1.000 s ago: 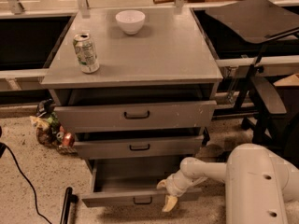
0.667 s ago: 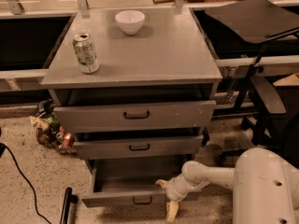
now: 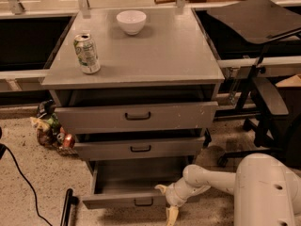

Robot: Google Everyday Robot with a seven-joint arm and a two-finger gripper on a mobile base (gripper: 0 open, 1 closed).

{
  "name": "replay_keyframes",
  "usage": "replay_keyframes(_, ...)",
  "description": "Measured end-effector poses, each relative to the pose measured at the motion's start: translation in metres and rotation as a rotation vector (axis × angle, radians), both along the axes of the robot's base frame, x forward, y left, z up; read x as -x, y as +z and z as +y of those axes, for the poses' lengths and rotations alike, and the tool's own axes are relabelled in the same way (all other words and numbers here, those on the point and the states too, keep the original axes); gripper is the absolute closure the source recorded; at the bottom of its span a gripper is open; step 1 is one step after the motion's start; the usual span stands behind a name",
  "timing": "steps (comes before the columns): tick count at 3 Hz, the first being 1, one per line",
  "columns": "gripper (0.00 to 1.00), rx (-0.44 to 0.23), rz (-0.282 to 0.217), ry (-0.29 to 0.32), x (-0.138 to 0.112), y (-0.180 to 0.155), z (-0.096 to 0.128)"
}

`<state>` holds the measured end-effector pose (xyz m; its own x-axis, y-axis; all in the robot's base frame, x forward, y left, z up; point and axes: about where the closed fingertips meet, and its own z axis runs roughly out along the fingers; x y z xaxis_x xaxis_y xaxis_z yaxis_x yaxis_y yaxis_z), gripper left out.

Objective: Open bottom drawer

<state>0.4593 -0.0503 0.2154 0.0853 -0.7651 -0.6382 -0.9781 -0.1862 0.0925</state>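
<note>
- The grey metal desk stands in the middle of the view, with three drawers stacked in its front.
- The bottom drawer sits lowest, just above the speckled floor. It is pulled well out, so its bare grey inside shows behind the front panel.
- Its small black loop handle is at the middle of the front panel.
- The end effector is at the right end of the bottom drawer's front panel, low and close to the floor.
- It is open: one pale fingertip points up over the drawer's front edge, and the other hangs below, towards the floor. Whether either one touches the panel cannot be told.
- The white arm reaches in from the lower right, from the robot's rounded white body.
- The middle drawer and the top drawer both stand slightly out, each with a black handle.
- On the desk top, a drink can stands upright near the left edge, and a white bowl sits near the back, well apart from it.
- A heap of wrappers and cans lies on the floor left of the desk.
- A black cable runs across the floor at the lower left.
</note>
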Motion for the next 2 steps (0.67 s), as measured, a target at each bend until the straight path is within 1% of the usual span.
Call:
replay_keyframes(1,0.19,-0.008,0.031,0.000,0.0066,-0.0078,-0.0012)
replay_keyframes(2,0.43,-0.008,0.042,0.003,0.0110,-0.0099,-0.0015)
